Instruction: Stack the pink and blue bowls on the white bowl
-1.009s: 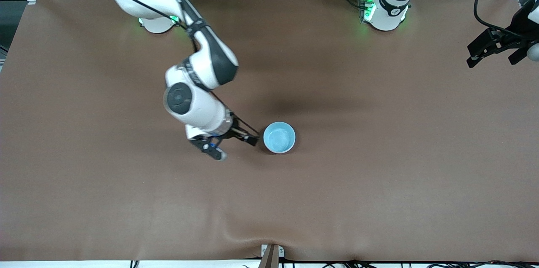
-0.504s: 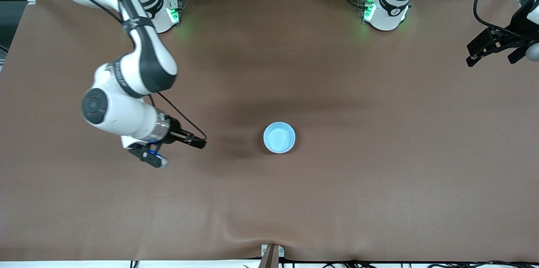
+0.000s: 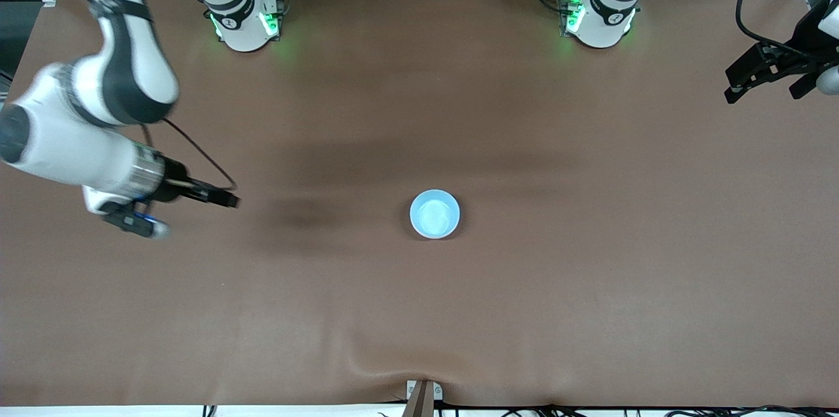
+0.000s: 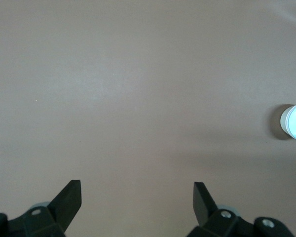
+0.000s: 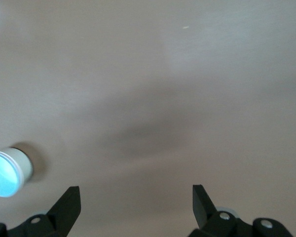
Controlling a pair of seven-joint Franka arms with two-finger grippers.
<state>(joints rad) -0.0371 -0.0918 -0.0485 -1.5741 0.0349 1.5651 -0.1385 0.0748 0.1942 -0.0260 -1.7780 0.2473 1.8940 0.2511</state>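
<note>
- Near the middle of the brown table (image 3: 590,240) sits the blue bowl (image 3: 434,214), upright, its pale blue inside facing up.
- Only a whitish outer wall shows under the blue rim in the wrist views — whether the pink and white bowls are nested beneath it cannot be told.
- Over the right arm's end of the table hangs the right gripper (image 3: 180,210), fingers spread apart and holding nothing; the bowl lies well apart from it.
- Its wrist view shows both black fingertips (image 5: 69,202) wide apart over bare table, with the bowl at the edge.
- Over the left arm's end of the table, the left gripper (image 3: 763,79) waits — its fingers are also parted and empty.
</note>
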